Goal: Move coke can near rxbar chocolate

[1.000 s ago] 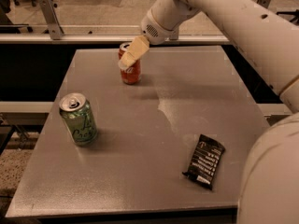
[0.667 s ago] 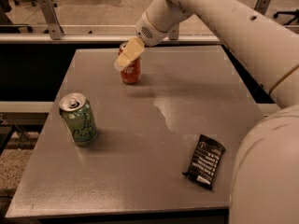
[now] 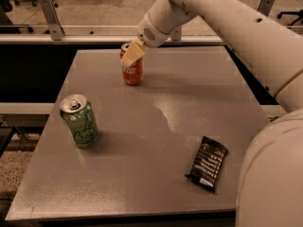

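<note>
Grey table (image 3: 156, 174), white arm (image 3: 227, 18) reaching in from upper right, green can (image 3: 79, 121) upright near left edge, rxbar chocolate (image 3: 207, 163) flat at near right, coke can (image 3: 133, 72) upright at far side, well apart from the bar, pincer (image 3: 132, 54) at its top, seemingly touching, open or closed cannot be told.

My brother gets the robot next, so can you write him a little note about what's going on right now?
The hand is at the top of the coke can; whether it grips the can cannot be told.
The coke can stands upright on the far side of the table, left of the middle.
The rxbar chocolate lies flat near the front right corner, well apart from the can.
The green can stands upright near the left edge; it is not part of the job.
Done: the hand is at the can.
Left: carry the can over and set it down beside the rxbar chocolate.
</note>
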Available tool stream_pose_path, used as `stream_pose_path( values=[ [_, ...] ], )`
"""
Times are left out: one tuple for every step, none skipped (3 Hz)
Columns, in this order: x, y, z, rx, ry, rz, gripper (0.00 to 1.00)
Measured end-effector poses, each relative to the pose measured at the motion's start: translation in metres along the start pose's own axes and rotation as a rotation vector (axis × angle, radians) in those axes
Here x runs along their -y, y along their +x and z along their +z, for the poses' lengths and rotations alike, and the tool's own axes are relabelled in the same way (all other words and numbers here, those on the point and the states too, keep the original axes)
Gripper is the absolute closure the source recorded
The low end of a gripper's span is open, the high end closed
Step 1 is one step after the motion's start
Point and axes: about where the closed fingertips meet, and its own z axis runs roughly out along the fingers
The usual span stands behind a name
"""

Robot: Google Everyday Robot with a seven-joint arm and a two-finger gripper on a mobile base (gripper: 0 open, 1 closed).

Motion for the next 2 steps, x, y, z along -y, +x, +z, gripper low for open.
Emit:
stream_pose_path(
  values=[
    [-0.009,0.001,-0.01,0.018,-0.004,-0.026,0.67],
    [-0.021,0.008,-0.037,0.051,-0.001,-0.051,0.9]
  ],
)
